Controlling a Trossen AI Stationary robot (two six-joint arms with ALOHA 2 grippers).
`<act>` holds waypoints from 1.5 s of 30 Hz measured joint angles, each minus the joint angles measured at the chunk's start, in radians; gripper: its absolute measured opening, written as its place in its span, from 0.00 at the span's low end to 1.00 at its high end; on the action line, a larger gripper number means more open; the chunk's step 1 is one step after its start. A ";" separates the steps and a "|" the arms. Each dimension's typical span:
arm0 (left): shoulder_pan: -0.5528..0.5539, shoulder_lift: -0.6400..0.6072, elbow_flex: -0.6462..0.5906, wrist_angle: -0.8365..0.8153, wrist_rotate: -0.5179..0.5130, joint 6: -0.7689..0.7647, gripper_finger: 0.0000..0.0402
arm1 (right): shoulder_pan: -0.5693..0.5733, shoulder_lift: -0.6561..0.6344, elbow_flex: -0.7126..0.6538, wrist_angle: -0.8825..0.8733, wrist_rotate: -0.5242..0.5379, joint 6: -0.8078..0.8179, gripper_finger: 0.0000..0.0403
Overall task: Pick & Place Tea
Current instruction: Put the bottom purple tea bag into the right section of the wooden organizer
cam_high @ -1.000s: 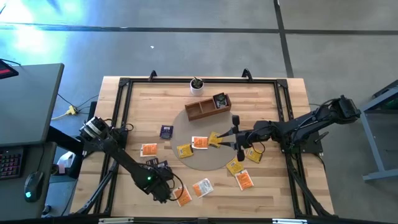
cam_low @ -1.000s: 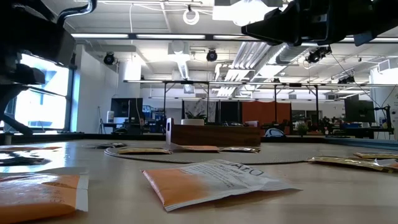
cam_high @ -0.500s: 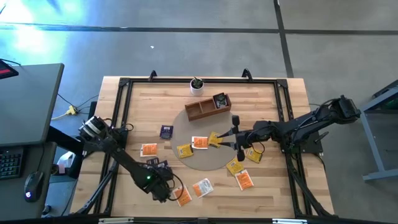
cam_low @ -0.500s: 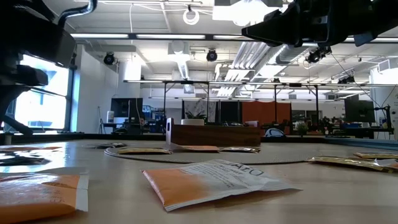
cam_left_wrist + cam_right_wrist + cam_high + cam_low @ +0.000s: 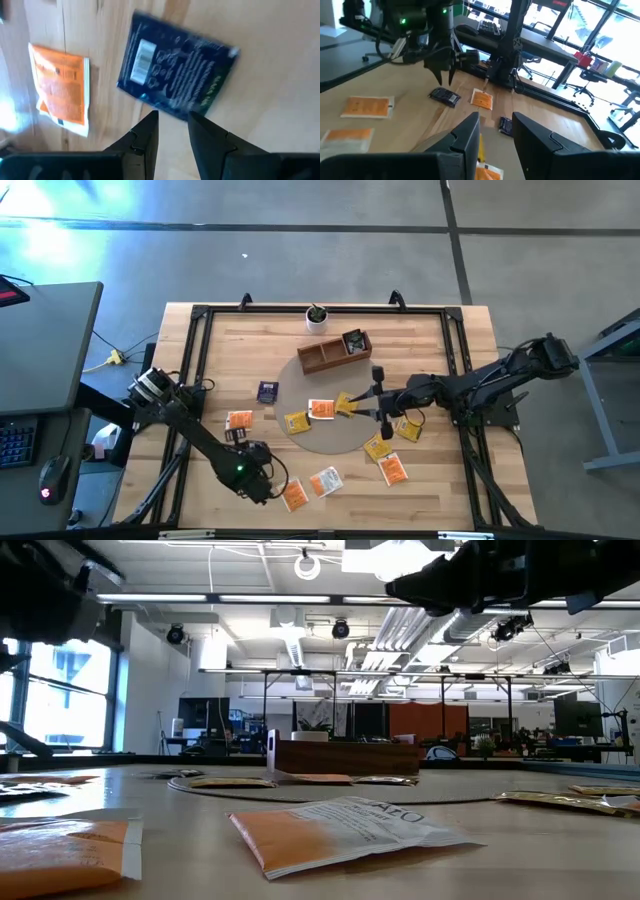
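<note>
floor (image 5: 300,240): grey concrete; desk (image 5: 45,350): dark; windows (image 5: 60,700): bright

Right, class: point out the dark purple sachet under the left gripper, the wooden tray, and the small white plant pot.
Dark purple sachet (image 5: 175,80), left wrist view, middle of its printed face.
Wooden tray (image 5: 322,358), high view, its left compartment's floor.
White plant pot (image 5: 317,318), high view, on its rim.

Orange sachet (image 5: 340,833), low view: pale end bears upside-down print, roughly "TAZO", uncertain.
Dark sachet (image 5: 177,82), left wrist view: white label patch and small print, illegible.
</note>
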 joint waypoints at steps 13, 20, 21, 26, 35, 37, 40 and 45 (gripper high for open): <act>0.018 -0.006 -0.118 0.332 -0.155 0.039 0.26 | 0.041 0.442 0.299 -0.127 -0.044 -0.063 0.28; 0.093 -0.003 -0.119 0.498 -0.214 0.243 0.26 | 0.031 0.618 0.478 -0.218 -0.042 0.051 0.28; 0.106 -0.003 -0.119 0.512 -0.209 0.245 0.26 | 0.031 0.641 0.499 -0.229 -0.042 0.063 0.28; 0.161 0.001 -0.081 0.485 -0.184 0.257 0.26 | 0.035 0.722 0.566 -0.352 -0.042 0.049 0.28; 0.192 0.031 -0.055 0.481 -0.211 0.375 0.26 | 0.055 0.732 0.571 -0.375 0.052 -0.269 0.28; 0.193 0.038 -0.055 0.477 -0.219 0.374 0.26 | 0.069 0.732 0.571 -0.370 0.030 -0.360 0.28; 0.193 0.055 -0.053 0.485 -0.232 0.375 0.26 | 0.093 0.739 0.571 -0.355 0.015 -0.495 0.28; 0.192 0.060 -0.054 0.513 -0.272 0.375 0.26 | 0.116 0.775 0.575 -0.281 0.088 -0.628 0.28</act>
